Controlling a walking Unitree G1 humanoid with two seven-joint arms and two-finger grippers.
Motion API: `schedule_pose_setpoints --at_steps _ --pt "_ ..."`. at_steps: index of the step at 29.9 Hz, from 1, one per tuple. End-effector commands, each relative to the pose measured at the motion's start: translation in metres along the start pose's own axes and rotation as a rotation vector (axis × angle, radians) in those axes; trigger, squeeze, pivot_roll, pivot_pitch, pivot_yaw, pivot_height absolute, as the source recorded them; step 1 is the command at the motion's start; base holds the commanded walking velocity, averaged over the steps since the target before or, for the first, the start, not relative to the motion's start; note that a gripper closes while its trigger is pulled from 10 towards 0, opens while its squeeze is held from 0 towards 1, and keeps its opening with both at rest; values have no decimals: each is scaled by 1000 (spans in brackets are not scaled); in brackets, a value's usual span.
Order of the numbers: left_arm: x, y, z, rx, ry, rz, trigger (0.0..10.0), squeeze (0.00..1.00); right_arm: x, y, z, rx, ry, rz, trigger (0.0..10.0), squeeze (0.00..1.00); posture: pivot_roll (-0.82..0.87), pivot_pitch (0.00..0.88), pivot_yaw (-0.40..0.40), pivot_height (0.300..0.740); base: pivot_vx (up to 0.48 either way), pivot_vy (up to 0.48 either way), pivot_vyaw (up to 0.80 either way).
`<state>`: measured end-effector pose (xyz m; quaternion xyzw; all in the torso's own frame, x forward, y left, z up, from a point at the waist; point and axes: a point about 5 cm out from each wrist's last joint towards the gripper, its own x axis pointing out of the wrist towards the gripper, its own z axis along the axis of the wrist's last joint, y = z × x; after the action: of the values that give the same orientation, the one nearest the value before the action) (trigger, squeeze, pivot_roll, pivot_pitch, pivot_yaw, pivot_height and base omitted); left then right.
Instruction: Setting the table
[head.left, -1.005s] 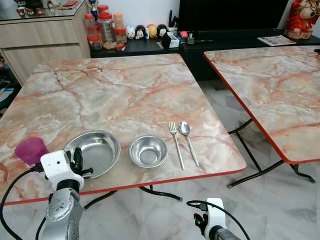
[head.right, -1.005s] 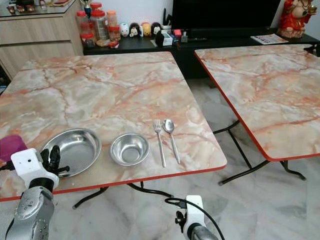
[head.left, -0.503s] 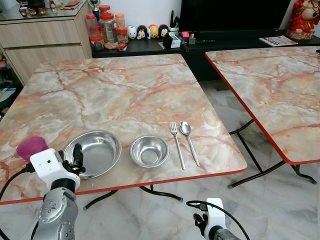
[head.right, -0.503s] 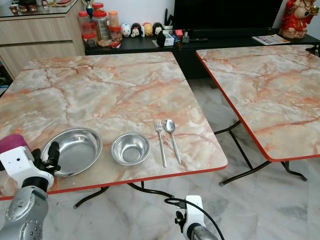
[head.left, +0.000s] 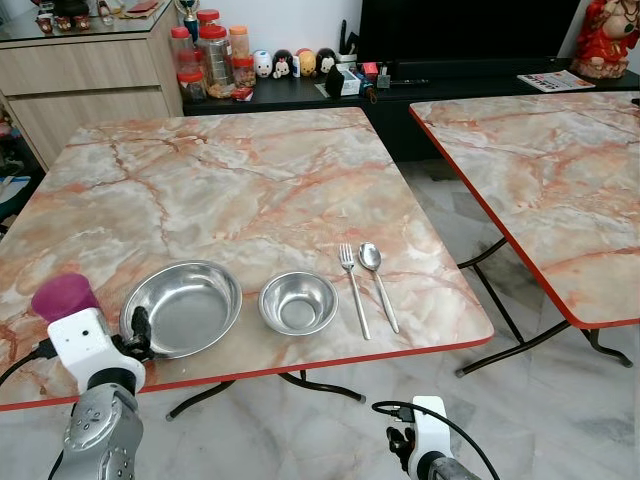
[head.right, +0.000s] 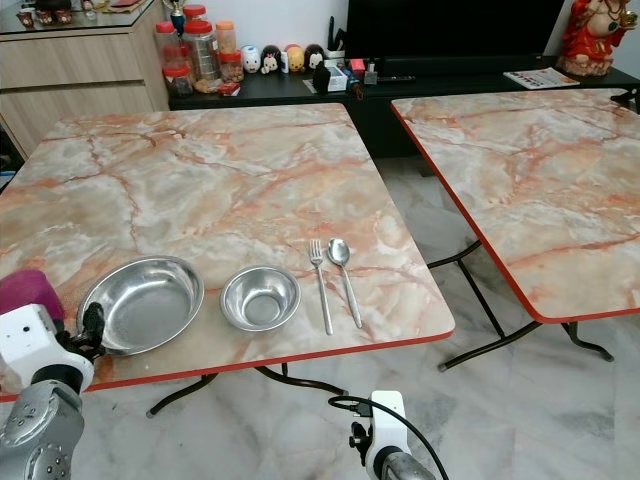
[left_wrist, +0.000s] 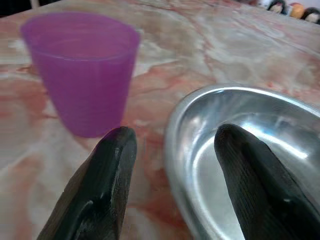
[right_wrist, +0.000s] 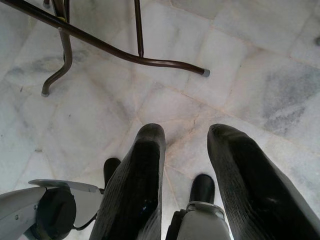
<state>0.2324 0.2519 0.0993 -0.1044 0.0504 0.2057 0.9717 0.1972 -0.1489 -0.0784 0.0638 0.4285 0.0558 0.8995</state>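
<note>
Lower left, the left hand (left_wrist: 170, 150) is wide open over the big bowl's (head.left: 185, 305) rim; it might bump the purple cup (left_wrist: 82, 70) over.

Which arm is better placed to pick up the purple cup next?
Probably the left. Its claw is open at table height, between the purple cup and the large steel bowl. The right claw hangs below the table, pointing at the floor.

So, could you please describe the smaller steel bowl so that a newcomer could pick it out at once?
Look at the near edge of the marble table on the left. The small bowl sits between the wider, shallower steel dish and the fork; it is the rounder, deeper one.
</note>
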Motion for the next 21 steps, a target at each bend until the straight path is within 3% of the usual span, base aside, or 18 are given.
schedule_pose_setpoints --at_steps 1,9,18,21 --pt "1 3 -3 3 29 23 10000 0 0 -2 0 2 1 -7 10000 0 11 0 5 740 0 0 0" --pt "4 3 -8 -37 89 12 10000 0 0 0 0 3 3 2 10000 0 12 0 4 740 0 0 0" --pt "13 7 -2 -23 123 16 10000 0 0 1 -1 11 4 0 10000 0 5 0 16 740 0 0 0" --pt "16 10 -2 16 170 5 10000 0 0 1 -2 12 5 4 10000 0 3 0 17 740 0 0 0"
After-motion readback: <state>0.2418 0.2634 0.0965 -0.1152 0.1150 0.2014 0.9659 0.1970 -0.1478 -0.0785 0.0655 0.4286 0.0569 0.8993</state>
